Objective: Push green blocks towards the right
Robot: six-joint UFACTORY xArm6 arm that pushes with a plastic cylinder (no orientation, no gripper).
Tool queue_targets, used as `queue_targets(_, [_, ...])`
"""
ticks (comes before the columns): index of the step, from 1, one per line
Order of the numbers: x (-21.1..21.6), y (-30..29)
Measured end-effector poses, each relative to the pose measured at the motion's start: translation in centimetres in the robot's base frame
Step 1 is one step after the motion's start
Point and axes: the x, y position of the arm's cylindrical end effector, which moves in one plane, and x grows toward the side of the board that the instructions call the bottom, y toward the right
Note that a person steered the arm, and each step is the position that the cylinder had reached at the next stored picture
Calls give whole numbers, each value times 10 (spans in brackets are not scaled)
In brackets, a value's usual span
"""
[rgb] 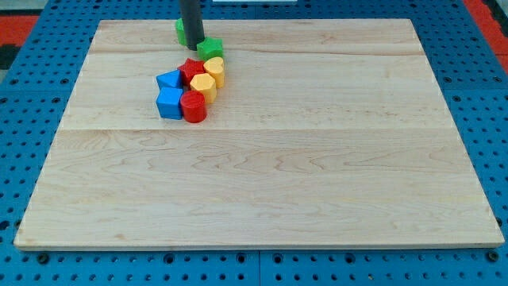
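rod (190,20) cut by view's top – hides most of green block (180,32).

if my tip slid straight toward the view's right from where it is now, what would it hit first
Most likely the green star-shaped block, which sits just right of my tip, touching or nearly so. The other green block lies behind the rod on the left. Beyond the star, the board looks free, though depth is uncertain.

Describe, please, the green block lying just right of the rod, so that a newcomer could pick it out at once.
Start at the wooden board and find the tight cluster of coloured blocks near its top, left of centre. The green block sits at the cluster's top, just right of my tip. Unlike the other green block, which is half hidden behind the rod, it shows fully and borders the red star-like block.
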Motion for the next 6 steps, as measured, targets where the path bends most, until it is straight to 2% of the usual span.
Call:
queue_targets(3, [4,123])
queue_targets(4, [17,148])
queue_targets(5, [-31,143])
queue_targets(6, [-34,76])
